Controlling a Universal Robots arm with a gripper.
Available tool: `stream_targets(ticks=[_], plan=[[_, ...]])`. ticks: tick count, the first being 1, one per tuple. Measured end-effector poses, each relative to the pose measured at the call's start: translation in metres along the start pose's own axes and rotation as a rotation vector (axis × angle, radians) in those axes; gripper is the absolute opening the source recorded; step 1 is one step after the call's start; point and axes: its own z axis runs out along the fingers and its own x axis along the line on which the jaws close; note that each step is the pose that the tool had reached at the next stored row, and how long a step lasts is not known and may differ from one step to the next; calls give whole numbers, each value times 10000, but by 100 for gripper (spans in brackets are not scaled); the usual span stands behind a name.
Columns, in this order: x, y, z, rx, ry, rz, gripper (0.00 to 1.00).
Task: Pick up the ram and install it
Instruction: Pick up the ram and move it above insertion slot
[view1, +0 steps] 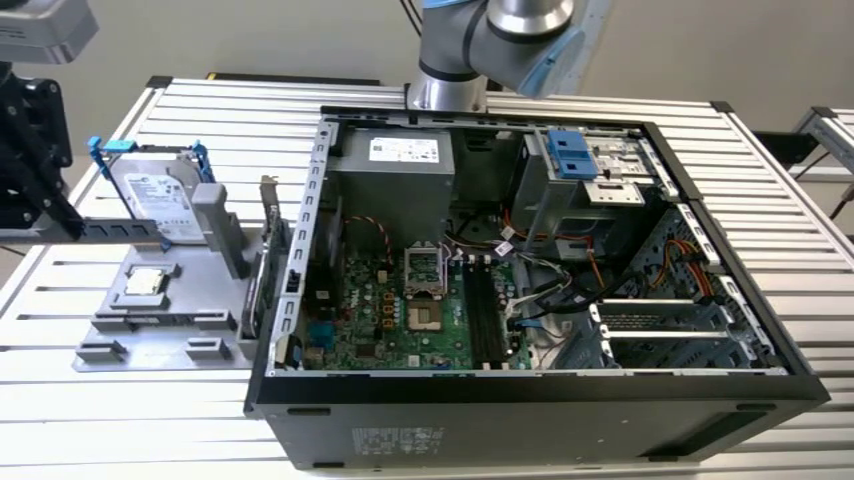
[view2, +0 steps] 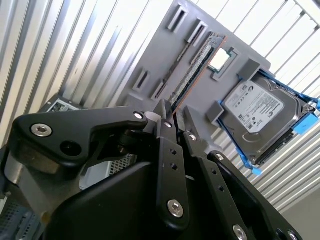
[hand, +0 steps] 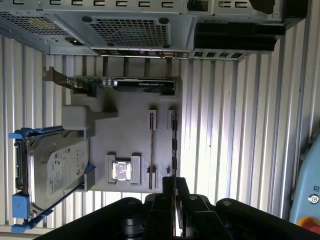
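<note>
Leftmost in the exterior view, a grey tray (view1: 200, 292) lay on the slatted table (view1: 134, 425). At its far end the hard drive (view1: 154, 190) leaned in blue rails, and the CPU (view1: 144, 283) sat flat in a pocket nearer the camera.

In the second wrist view the ram (view2: 195, 65) ran on edge over the tray, between the CPU and two pairs of slotted holders. The gripper (view2: 174, 111) was clamped on the ram's middle, one finger on each face. The ram's lower edge did not touch the tray.

Next came the card (hand: 142, 84), standing on edge along the tray's side, just beside the wall of the case (view1: 534, 388). Card and wall both stood between the tray and the inside of the case.

The case lay open. On its floor was the motherboard (view1: 387, 310), with the power supply (view1: 400, 160) behind it. Black memory slots (view1: 487, 320) ran along the board's edge on the exterior view's right, and loose cables (view1: 541, 275) crowded just beside them. Furthest right stood the drive cage (view1: 587, 190).
</note>
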Motion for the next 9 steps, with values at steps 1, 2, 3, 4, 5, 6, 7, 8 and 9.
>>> stream_targets(ticks=[1,2,3,4,5,6,7,8,9], plan=[[0,18,0,0,0,0,0],[-1,36,0,0,0,0,0],[-1,52,0,-1,1,1,0],[-1,69,0,0,0,1,0],[-2,85,0,0,0,1,0],[-2,103,0,0,0,1,0],[-2,120,0,0,0,1,0],[-3,137,-1,0,-1,0,0],[-3,152,-1,0,-1,0,0]])
